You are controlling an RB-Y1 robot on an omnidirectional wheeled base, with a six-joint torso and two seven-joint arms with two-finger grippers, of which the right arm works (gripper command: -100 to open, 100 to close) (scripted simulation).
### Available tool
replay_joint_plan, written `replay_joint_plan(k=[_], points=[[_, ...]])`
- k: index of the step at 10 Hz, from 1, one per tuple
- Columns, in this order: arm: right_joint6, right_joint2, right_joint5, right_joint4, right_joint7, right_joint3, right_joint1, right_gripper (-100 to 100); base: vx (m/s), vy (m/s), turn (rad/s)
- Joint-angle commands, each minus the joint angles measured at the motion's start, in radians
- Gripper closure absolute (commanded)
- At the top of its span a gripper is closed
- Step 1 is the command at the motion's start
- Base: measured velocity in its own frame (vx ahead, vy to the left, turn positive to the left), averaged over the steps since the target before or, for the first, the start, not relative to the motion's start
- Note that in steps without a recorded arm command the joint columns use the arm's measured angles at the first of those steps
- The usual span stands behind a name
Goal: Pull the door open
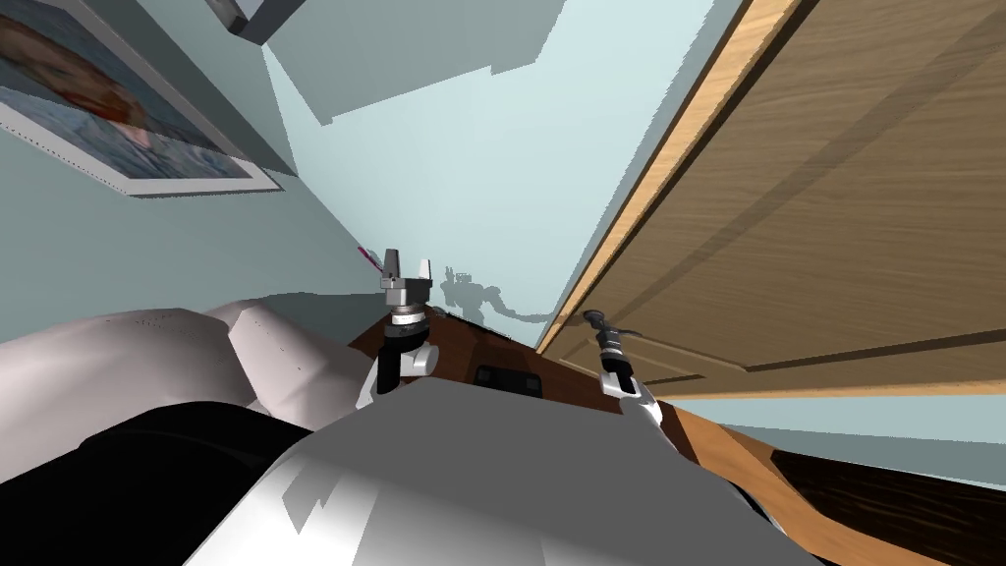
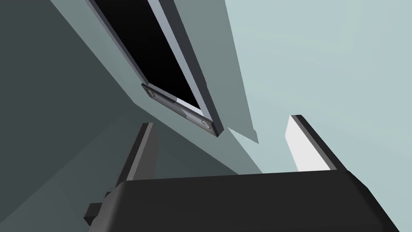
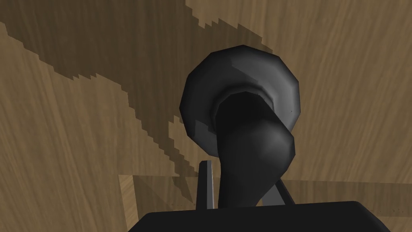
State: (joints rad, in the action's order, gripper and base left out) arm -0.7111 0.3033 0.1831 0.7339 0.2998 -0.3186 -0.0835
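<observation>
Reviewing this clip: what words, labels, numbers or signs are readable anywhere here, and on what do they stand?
None readable.
The wooden door, its dark handle and the framed picture carry no lettering; the picture is a painted image without words.

The big brown wooden door [image 1: 835,197] stands on the right side in the head view. It is flat, with wavy wood lines on it and a lighter wood strip along its edge. A thin line marks out 1 sunk panel in it. A dark shadow lies across the wood. I cannot tell if the door is shut or a little bit open. On the door sits 1 dark grey handle [image 3: 249,141]. It has a round plate that lies flat on the wood. A thick bar sticks out from the middle of the plate. The 2 thin fingers of the right gripper [image 3: 241,173] press the bar from both sides.
</observation>
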Motion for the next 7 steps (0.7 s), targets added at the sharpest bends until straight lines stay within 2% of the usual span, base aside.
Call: replay_joint_plan(k=[1,7], points=[[-0.014,0.004,0.010,-0.002,0.018,0.015,0.012,100,-0.162,-0.021,0.070],[-0.064,0.045,0.047,0.004,0.095,0.057,0.048,100,-0.197,-0.055,0.103]])
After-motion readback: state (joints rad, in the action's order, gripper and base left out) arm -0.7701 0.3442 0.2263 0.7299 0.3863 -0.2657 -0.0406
